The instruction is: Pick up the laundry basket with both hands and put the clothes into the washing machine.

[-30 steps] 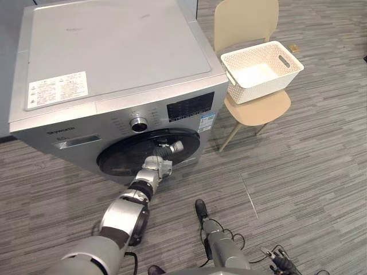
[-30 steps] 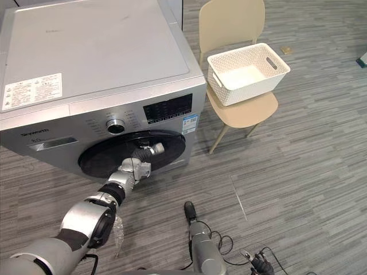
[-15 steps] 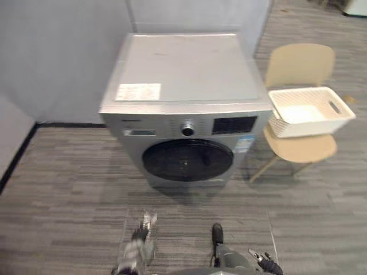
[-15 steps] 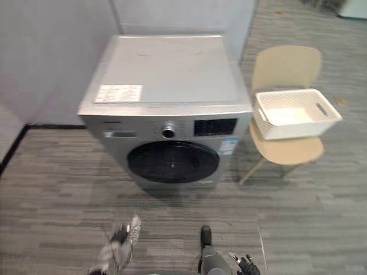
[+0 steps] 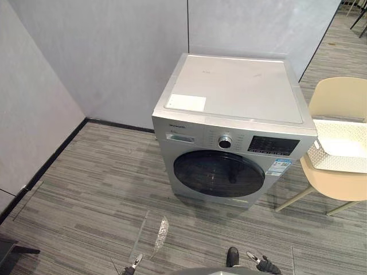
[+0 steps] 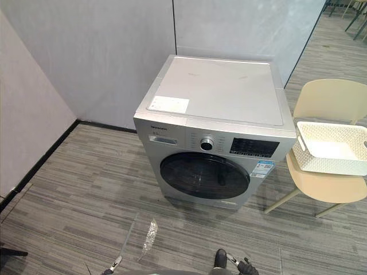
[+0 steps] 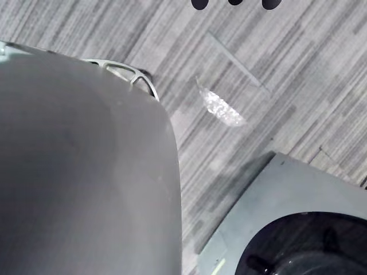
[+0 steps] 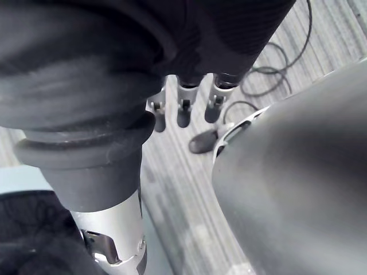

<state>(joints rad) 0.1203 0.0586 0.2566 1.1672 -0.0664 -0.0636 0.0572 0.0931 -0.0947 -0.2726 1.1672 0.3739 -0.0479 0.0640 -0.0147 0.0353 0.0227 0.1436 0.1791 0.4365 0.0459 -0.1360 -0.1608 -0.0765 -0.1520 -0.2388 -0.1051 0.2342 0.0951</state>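
The silver-grey front-loading washing machine stands with its dark round glass door shut. The load may already be inside, but the drum behind the glass is too dark to read. Right of the machine, a beige plastic chair carries the white perforated laundry basket, with no clothes showing in it. In front of the machine the right hand hangs empty, fingers straight and slack. The left hand is cut off low down — but it is open.

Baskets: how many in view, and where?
1. The white basket sits on the beige chair, to the right of the washer. The space behind the washer is hidden, so anything there would go uncounted.
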